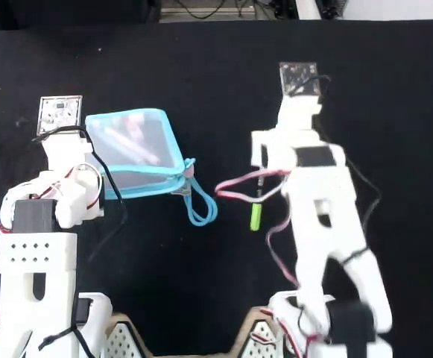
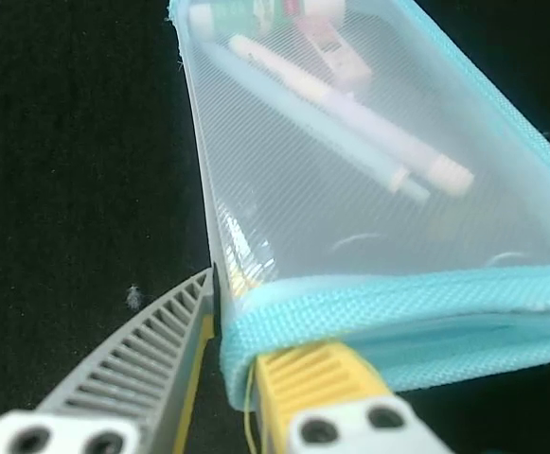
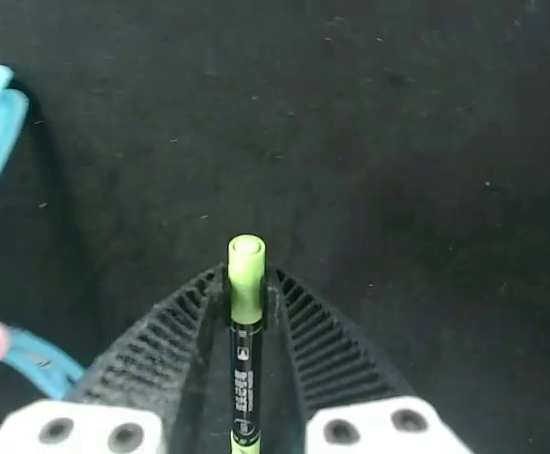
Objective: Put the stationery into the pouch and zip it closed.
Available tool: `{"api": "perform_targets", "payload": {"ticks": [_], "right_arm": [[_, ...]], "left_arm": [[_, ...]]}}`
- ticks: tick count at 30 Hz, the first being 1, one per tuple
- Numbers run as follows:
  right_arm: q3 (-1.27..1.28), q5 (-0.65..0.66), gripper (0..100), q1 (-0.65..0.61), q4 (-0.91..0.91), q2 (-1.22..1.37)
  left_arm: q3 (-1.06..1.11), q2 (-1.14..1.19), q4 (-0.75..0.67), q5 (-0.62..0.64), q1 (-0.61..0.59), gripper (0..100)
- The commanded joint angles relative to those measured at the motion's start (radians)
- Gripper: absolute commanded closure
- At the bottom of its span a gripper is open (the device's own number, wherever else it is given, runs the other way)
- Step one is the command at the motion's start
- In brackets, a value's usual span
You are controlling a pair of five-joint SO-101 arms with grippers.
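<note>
Translucent mesh pouch with light-blue trim (image 1: 130,153) was held up over black table (image 1: 201,67), near left arm. Left gripper (image 2: 232,322) was clamped on pouch's blue-trimmed edge (image 2: 369,312). White pens (image 2: 350,123) lay inside the pouch. Right gripper (image 3: 246,293) was clenched on black marker with green cap (image 3: 246,270), held to the right of pouch's blue strap loop (image 1: 201,209), apart from it.

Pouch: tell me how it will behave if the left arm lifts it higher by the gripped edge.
Probably floppy: the pouch is thin see-through mesh, and its fabric zip band bends where the left gripper pinches it. Likely light, with just a few pens and other small stationery inside. Lifted higher by that edge it may sag, letting the pens slide.
</note>
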Motion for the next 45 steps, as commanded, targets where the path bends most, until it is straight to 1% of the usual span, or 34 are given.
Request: {"api": "perform_targets", "payload": {"ticks": [1,12,22,25,29,31,35,45], "right_arm": [[-0.160,0.002,98.7,0.021,0.060,0.130],[-0.638,0.003,98.7,0.021,0.318,0.694],[-1.093,0.003,98.6,0.023,0.565,1.082],[-1.204,0.003,97.3,0.023,0.634,1.156],[-1.313,0.009,85.5,0.021,0.717,1.230],[-1.362,0.038,81.9,0.018,0.756,1.253],[-1.449,0.051,81.8,0.020,0.829,1.260],[-1.469,0.052,81.8,0.020,0.792,1.279]], "left_arm": [[0.005,-0.008,-0.020,0.000,-0.004,97],[0.007,-0.008,-0.023,0.000,-0.004,97],[0.007,-0.008,-0.020,0.000,-0.004,97],[0.007,-0.008,-0.020,0.000,-0.004,97],[0.007,-0.008,-0.020,0.000,-0.004,97],[0.007,-0.008,-0.020,0.000,-0.004,97],[0.005,-0.008,-0.020,0.000,-0.004,97],[0.005,-0.008,-0.021,0.000,-0.004,97]]}}
